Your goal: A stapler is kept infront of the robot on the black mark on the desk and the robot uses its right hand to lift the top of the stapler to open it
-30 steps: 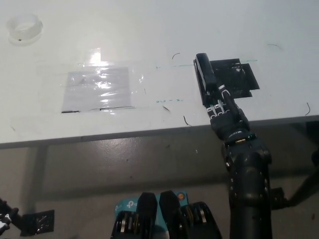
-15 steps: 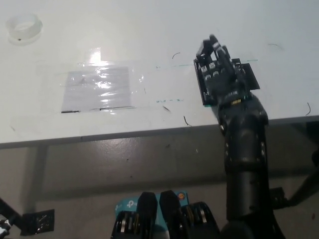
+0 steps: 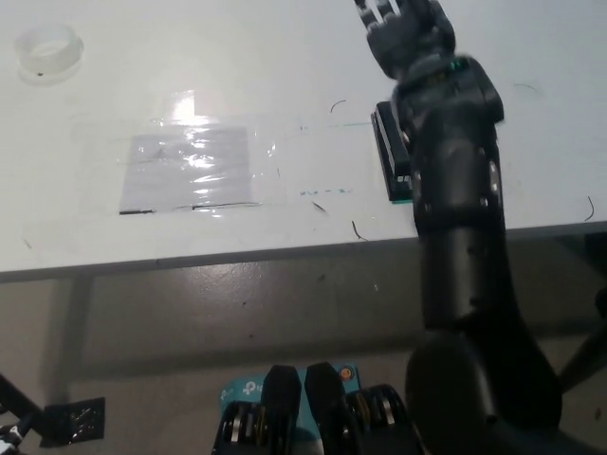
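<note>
The black stapler lies on the white desk, right of centre. Most of it shows, but my black right forearm crosses over it and hides its right edge, along with the black mark under it. My right hand is raised beyond the stapler at the picture's top edge, which cuts off its fingers. The hand looks open, and I see nothing in it. A sliver of my white left hand shows in the lower left corner.
A clear tape roll sits at the desk's far left. A shiny taped-down plastic sheet lies left of centre. The desk's front edge runs across the middle, with floor below it.
My right hand has risen from the stapler's near end, passed over it, and now sits beyond it at the top of the picture. The forearm now covers only the stapler's right edge.
</note>
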Motion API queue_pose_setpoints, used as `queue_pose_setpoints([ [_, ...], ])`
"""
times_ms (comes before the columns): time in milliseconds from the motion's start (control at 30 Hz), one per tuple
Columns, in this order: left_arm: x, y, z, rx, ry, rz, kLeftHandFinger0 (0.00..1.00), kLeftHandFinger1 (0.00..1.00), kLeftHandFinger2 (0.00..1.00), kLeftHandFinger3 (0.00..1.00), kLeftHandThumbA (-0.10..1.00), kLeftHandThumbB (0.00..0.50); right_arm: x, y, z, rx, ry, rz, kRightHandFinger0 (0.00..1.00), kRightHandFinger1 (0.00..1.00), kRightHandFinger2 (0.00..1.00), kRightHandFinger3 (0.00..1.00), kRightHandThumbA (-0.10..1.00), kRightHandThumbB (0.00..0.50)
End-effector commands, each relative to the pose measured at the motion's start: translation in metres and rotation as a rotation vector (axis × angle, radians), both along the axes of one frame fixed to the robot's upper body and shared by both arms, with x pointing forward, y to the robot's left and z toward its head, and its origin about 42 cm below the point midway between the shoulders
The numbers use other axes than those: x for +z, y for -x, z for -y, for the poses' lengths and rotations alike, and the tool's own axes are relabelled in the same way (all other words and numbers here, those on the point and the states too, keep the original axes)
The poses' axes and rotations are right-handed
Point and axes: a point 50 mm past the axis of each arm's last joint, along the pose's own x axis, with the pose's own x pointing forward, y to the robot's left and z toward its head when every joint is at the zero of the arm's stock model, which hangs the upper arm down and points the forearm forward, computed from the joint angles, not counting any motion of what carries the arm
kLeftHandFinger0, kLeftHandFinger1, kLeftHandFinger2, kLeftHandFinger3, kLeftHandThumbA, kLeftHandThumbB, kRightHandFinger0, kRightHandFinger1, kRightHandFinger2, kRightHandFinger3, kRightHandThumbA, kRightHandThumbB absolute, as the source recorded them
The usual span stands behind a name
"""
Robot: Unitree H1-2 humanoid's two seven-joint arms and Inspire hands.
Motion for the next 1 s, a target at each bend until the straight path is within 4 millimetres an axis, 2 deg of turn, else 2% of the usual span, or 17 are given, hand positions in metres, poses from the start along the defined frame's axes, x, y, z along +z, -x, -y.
queue_pose_setpoints([
  [0, 0.007, 0.004, -0.004, 0.001, -0.013, 0.041, 0.42, 0.55, 0.69, 0.83, 1.00, 0.162, 0.039, -0.012, 0.001, -0.041, -0.024, 0.085, 0.53, 0.57, 0.71, 0.89, 1.00, 0.158],
  [133, 0.008, 0.004, -0.003, 0.002, -0.017, 0.045, 0.40, 0.54, 0.68, 0.82, 1.00, 0.156, 0.037, -0.014, 0.003, -0.046, -0.018, 0.086, 0.55, 0.58, 0.72, 0.91, 1.00, 0.155],
  [300, 0.007, 0.004, -0.004, 0.003, -0.010, 0.036, 0.44, 0.56, 0.70, 0.82, 1.00, 0.149, 0.021, -0.009, 0.007, -0.043, -0.027, 0.090, 0.62, 0.63, 0.70, 0.94, 1.00, 0.161],
  [400, 0.008, 0.005, -0.004, 0.003, -0.013, 0.040, 0.42, 0.54, 0.68, 0.81, 1.00, 0.152, 0.011, -0.006, 0.014, -0.060, -0.010, 0.072, 0.60, 0.63, 0.70, 0.93, 1.00, 0.144],
  [533, 0.009, 0.004, -0.004, 0.008, -0.015, 0.041, 0.42, 0.54, 0.67, 0.79, 1.00, 0.146, 0.000, -0.001, 0.027, -0.069, 0.023, 0.068, 0.56, 0.61, 0.69, 0.89, 1.00, 0.146],
  [567, 0.009, 0.003, -0.004, 0.007, -0.018, 0.040, 0.42, 0.54, 0.67, 0.79, 1.00, 0.150, -0.009, 0.004, 0.038, -0.069, 0.057, 0.083, 0.54, 0.58, 0.65, 0.84, 1.00, 0.145],
  [667, 0.008, 0.004, -0.004, 0.003, -0.016, 0.043, 0.42, 0.55, 0.68, 0.78, 1.00, 0.193, -0.024, 0.021, 0.061, -0.073, 0.093, 0.110, 0.59, 0.59, 0.65, 0.87, 1.00, 0.159],
  [700, 0.008, 0.004, -0.004, 0.003, -0.016, 0.042, 0.43, 0.55, 0.68, 0.78, 1.00, 0.197, -0.025, 0.023, 0.063, -0.071, 0.097, 0.112, 0.60, 0.59, 0.65, 0.87, 1.00, 0.159],
  [733, 0.009, 0.004, -0.004, 0.004, -0.015, 0.043, 0.42, 0.54, 0.66, 0.77, 1.00, 0.205, -0.030, 0.028, 0.069, -0.057, 0.112, 0.135, 0.61, 0.62, 0.69, 0.93, 1.00, 0.156],
  [867, 0.009, 0.004, -0.004, 0.007, -0.008, 0.044, 0.42, 0.54, 0.67, 0.79, 1.00, 0.179, -0.048, 0.053, 0.092, -0.034, 0.178, 0.153, 0.59, 0.62, 0.71, 0.96, 1.00, 0.145],
  [967, 0.011, 0.003, -0.006, 0.007, -0.020, 0.040, 0.43, 0.55, 0.67, 0.79, 1.00, 0.174, -0.062, 0.072, 0.108, -0.037, 0.243, 0.168, 0.58, 0.62, 0.70, 0.93, 1.00, 0.150],
])
